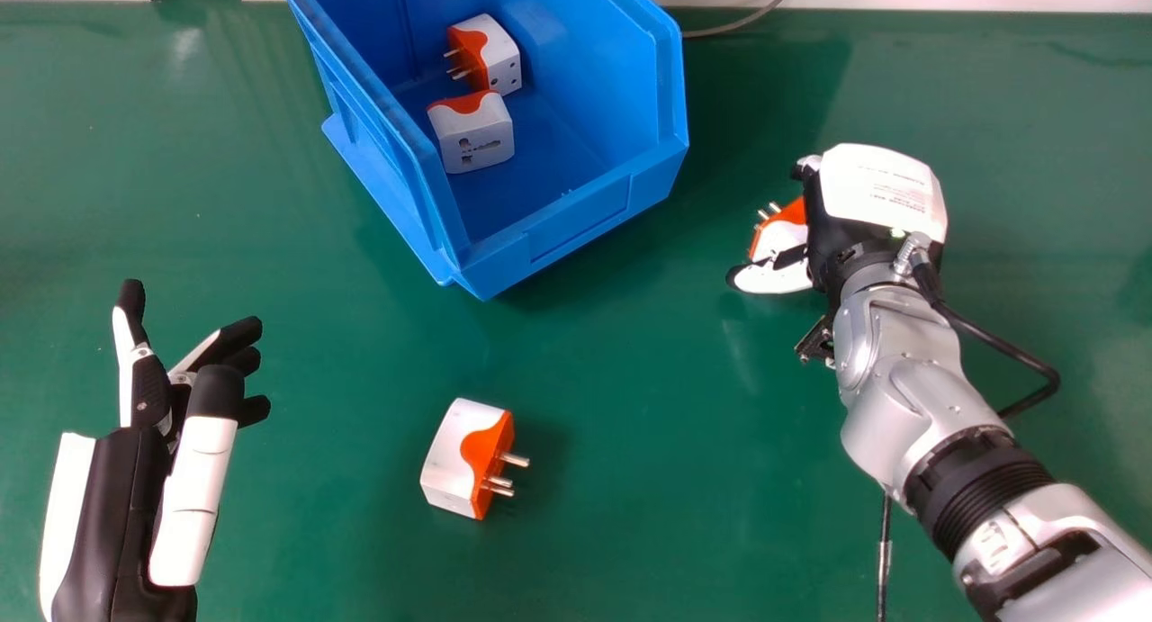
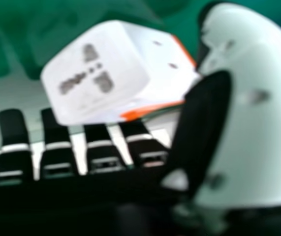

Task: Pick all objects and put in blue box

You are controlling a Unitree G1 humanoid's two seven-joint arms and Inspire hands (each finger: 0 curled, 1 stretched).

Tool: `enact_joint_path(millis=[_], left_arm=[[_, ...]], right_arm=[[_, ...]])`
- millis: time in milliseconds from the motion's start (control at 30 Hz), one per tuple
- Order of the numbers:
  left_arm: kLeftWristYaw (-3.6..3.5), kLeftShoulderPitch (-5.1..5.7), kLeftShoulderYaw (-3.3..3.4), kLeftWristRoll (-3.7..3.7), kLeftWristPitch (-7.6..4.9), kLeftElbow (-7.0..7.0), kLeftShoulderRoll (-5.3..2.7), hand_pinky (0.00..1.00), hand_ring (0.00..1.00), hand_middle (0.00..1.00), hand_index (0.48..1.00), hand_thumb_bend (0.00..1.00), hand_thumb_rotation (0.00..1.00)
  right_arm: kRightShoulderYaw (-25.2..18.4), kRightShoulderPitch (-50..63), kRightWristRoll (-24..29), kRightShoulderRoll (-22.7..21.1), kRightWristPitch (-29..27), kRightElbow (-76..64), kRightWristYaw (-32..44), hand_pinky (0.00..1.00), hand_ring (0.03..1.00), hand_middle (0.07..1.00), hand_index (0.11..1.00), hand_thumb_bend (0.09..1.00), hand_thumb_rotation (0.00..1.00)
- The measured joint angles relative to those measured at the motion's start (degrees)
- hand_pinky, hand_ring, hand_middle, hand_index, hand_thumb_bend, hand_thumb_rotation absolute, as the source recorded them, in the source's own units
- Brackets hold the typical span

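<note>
While the left hand was held with fingers apart, an adapter was seen at the right hand, whose grip on it could not be told.

At top centre, an angled, open blue box holds two white-and-orange travel adapters, one prongs-left, one socket face showing. A third adapter lies lower centre, prongs rightward; a fourth adapter, partly hidden, right of centre, prongs upper-left.
</note>
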Motion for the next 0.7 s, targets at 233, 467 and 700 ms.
enact_joint_path(millis=[233, 467, 700], left_arm=[[-0.51, 0.04, 0.18, -0.5, 0.02, -0.02, 0.03, 0.76, 0.84, 0.85, 0.896, 0.88, 0.99], [-0.75, 0.29, 0.33, -0.89, 0.27, -0.51, 0.03, 0.76, 0.84, 0.86, 0.896, 0.88, 0.99], [-0.75, 0.4, 0.38, -0.69, 0.7, -0.64, 0.05, 0.76, 0.84, 0.86, 0.896, 0.89, 0.99]], right_arm=[[-1.11, -0.57, 2.47, 0.54, -2.3, 1.39, -2.24, 0.5, 0.603, 0.624, 0.566, 0.488, 0.11], [-2.0, -0.73, 3.7, 0.38, -5.39, 1.89, -5.78, 0.35, 0.465, 0.536, 0.532, 0.489, 0.02], [-1.78, -0.77, 3.61, 0.2, -7.09, 3.51, -7.62, 0.33, 0.436, 0.514, 0.505, 0.491, 0.0]])
